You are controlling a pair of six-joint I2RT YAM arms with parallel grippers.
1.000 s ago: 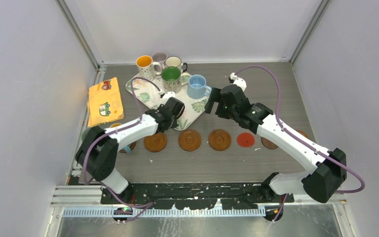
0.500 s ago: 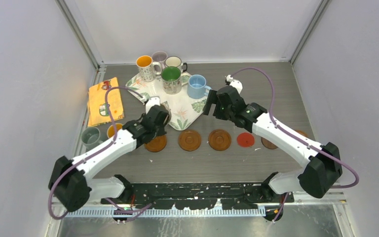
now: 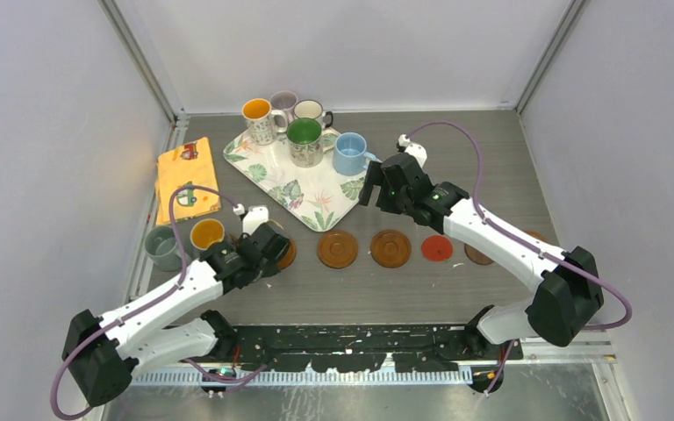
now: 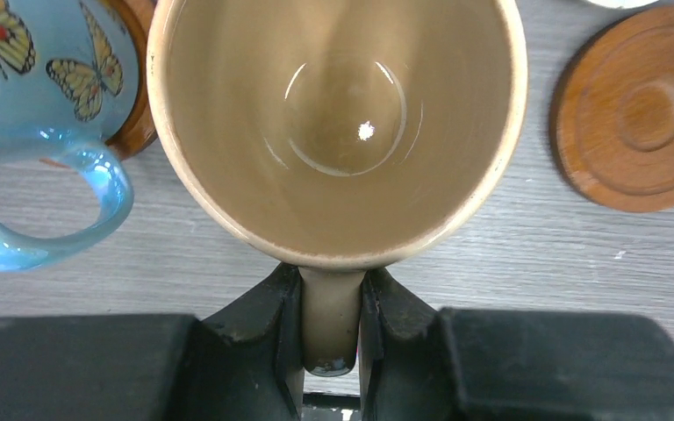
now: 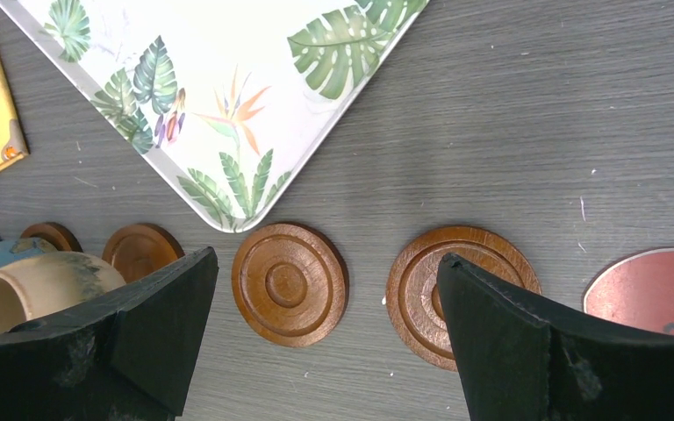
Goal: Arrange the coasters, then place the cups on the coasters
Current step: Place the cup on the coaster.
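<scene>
Pinch is being kept by the left end effector (image 4: 332, 324) on the handle of the tan cup (image 4: 333, 132), which is being brought off the tray (image 3: 268, 162) to just beside a bare wooden coaster (image 4: 636, 110) for placing. The right end effector (image 5: 325, 257) is being held spread wide.

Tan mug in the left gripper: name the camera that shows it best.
Left wrist view. It looks straight into the tan mug, with the left gripper shut on its handle. The right wrist view catches only its rim and side at the left edge. The top external view hides it under the left arm.
</scene>
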